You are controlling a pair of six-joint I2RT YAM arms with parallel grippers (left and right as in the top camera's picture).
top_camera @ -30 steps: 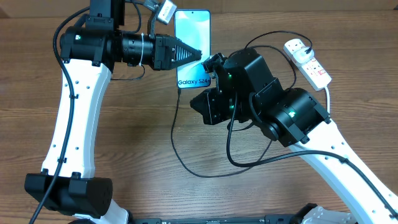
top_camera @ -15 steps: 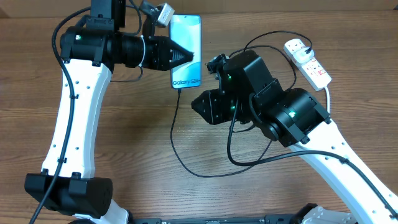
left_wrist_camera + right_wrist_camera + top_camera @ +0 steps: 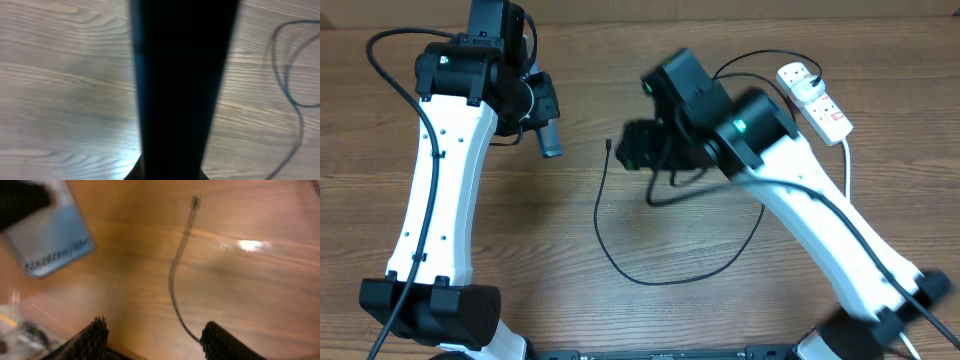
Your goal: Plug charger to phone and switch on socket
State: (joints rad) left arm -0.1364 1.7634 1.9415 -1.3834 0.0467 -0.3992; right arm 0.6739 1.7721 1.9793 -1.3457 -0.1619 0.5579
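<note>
Glossy brown wood-grain tabletop with a bright glare spot of reflected light.

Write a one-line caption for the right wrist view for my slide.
Open right tool over the table; the charger lies loose, its connector tip apart from the phone at upper left.

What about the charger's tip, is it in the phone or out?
Out. The charger has its tip lying bare on its own, clearly apart from the phone.
</note>
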